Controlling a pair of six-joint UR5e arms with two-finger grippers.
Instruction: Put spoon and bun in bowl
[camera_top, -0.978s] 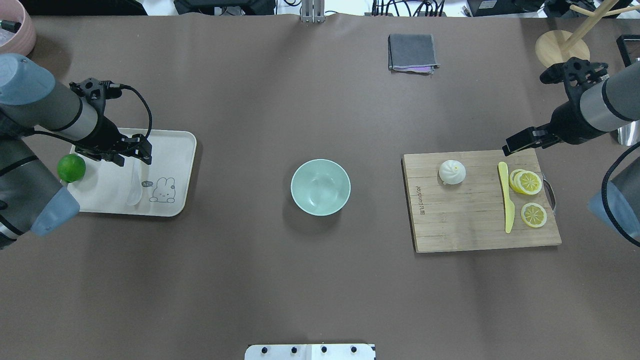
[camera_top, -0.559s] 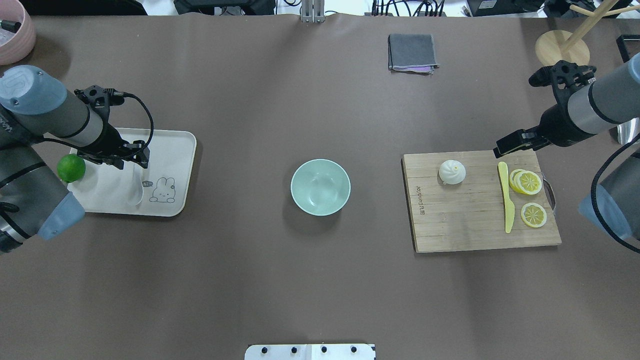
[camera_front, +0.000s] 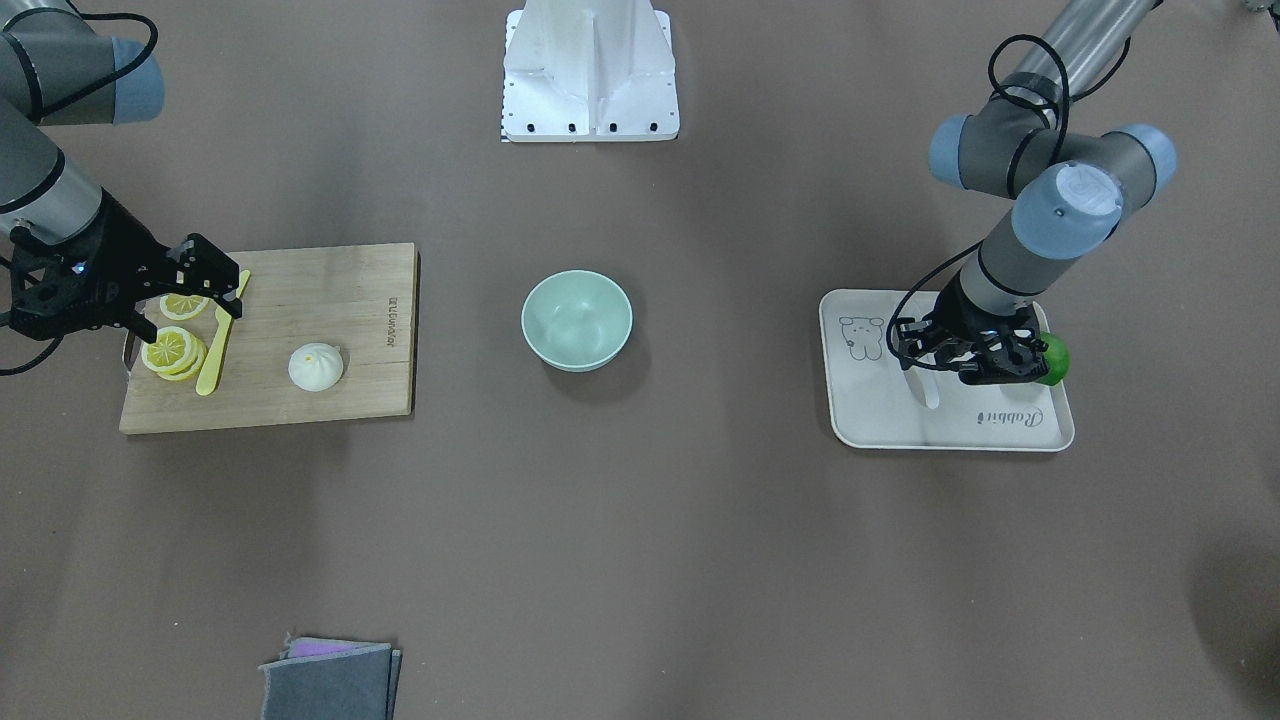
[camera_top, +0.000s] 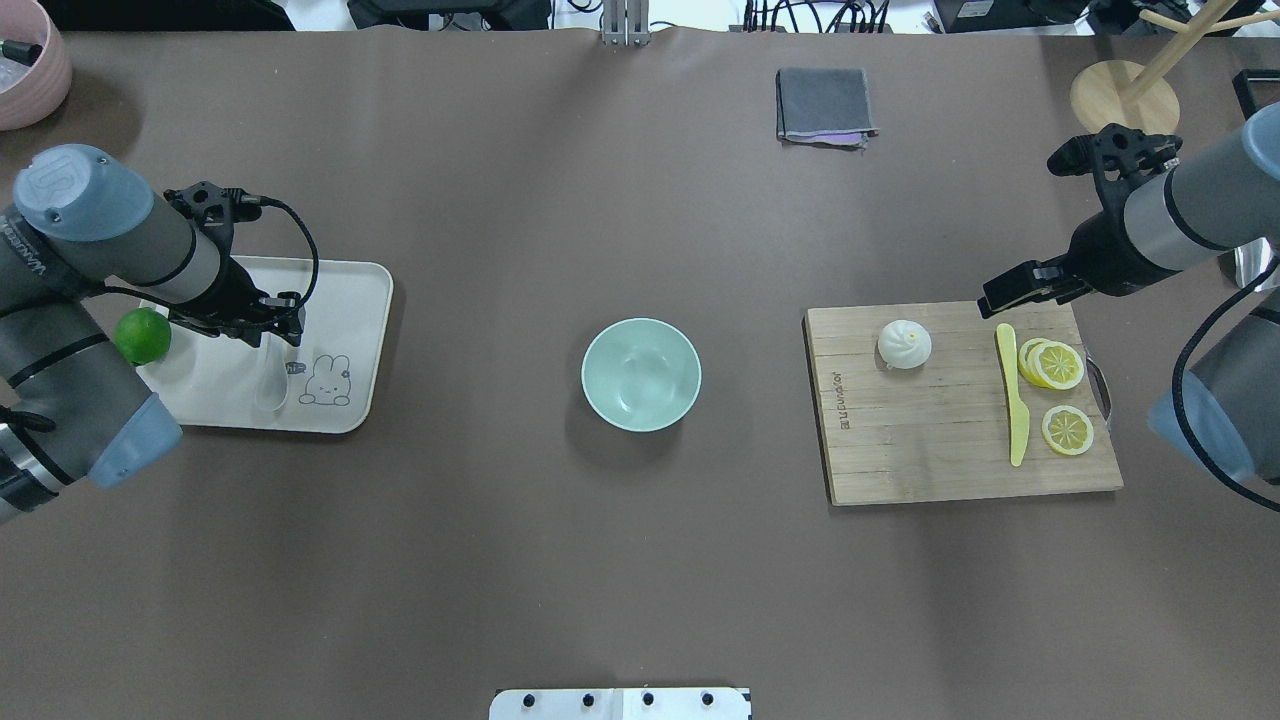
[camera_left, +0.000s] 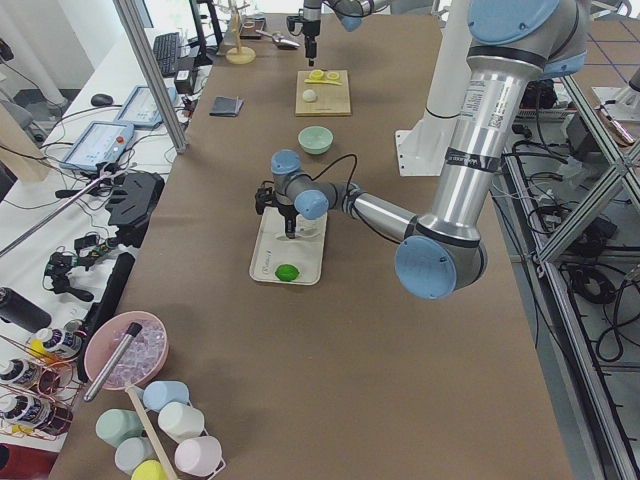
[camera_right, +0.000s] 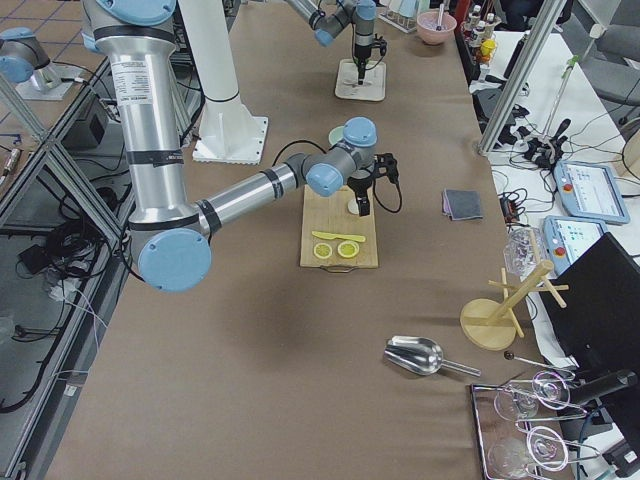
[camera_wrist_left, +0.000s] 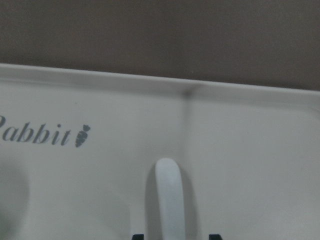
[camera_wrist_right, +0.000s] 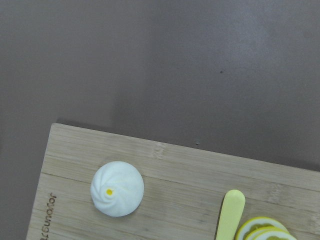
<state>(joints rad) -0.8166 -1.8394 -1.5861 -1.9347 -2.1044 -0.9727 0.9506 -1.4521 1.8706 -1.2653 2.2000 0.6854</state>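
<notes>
Counting across the brown table (camera_top: 640, 560): one mint-green bowl (camera_top: 641, 376), one bun (camera_top: 905, 344), one spoon (camera_top: 268, 385), one lime (camera_top: 142, 336), one yellow knife (camera_top: 1016, 400), one cream tray (camera_top: 350, 300), one wooden cutting board (camera_top: 930, 460), one folded grey cloth (camera_top: 825, 104), and lemon slices (camera_top: 1067, 430) in two spots, an overlapping stack plus a single slice. The bowl stands empty in the table's middle, well apart from the spoon and the bun. The spoon lies flat on the tray beside the rabbit drawing (camera_top: 325, 380), scoop toward the robot and handle pointing at the tray's far rim; the lime sits at the tray's outer end. The left gripper (camera_top: 272, 322) is low over the spoon's handle, jaws parted about three times as wide as the handle. In the left wrist view its two dark fingertips (camera_wrist_left: 137, 237) sit one on each side of the handle, which runs up between them; whether they touch it cannot be told. The bun sits upright on the board, at the far corner nearest the bowl, yellow dot up. The right gripper (camera_top: 1005, 292) hovers over the board's far edge, just beyond the knife's tip, holding nothing, its jaws apart as far as the front-facing view shows. The bun lies near it but apart, on the side toward the bowl. In the right wrist view the bun shows at lower left and the knife's tip at lower right.
</notes>
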